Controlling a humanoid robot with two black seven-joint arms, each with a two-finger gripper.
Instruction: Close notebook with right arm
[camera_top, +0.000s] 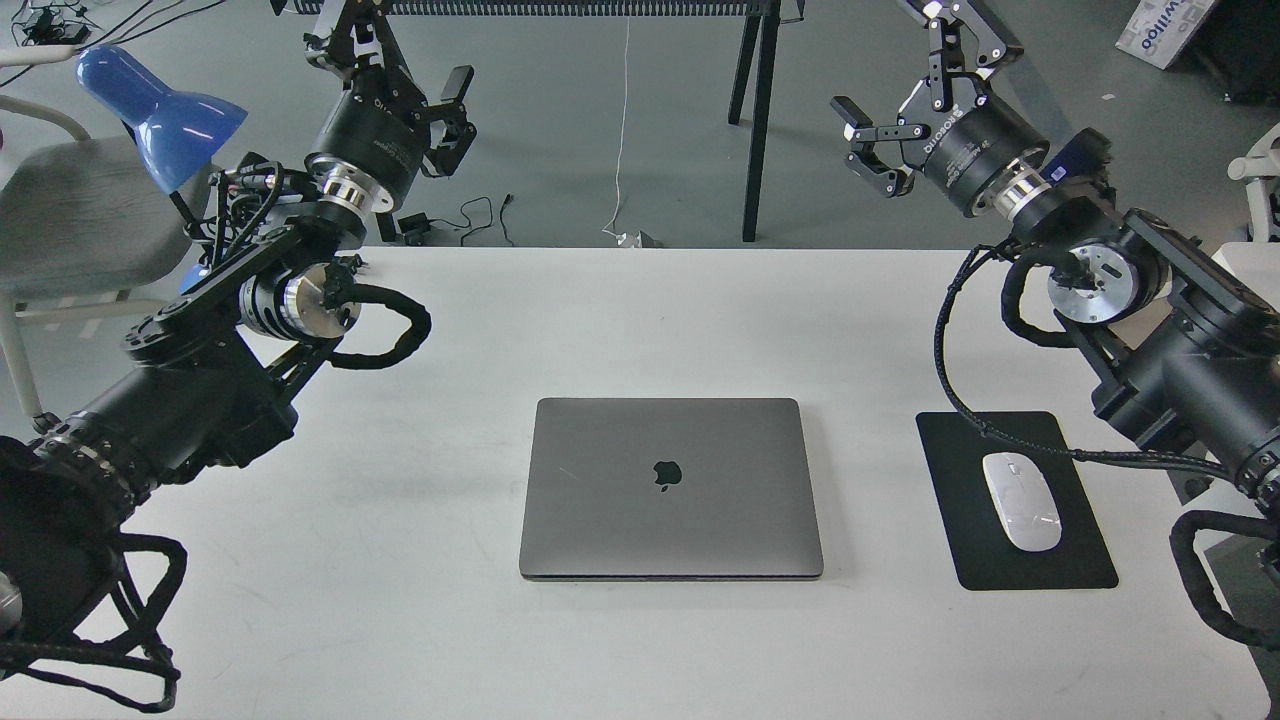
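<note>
The notebook (670, 488) is a slim grey metal laptop lying flat in the middle of the white table (640, 320). Its lid is down, with the dark apple logo facing up. My right arm (1120, 290) comes in from the right. Its right gripper (915, 85) is open and empty, held high beyond the table's far right edge, well away from the notebook. My left gripper (395, 55) is open and empty, raised beyond the far left of the table next to the blue lamp (160, 105).
A black mouse pad (1080, 560) with a white mouse (1021, 500) lies right of the notebook, under my right arm's braided cable. A grey chair (70, 215) stands at the left. Black table legs (755, 120) and floor cables lie beyond the far edge.
</note>
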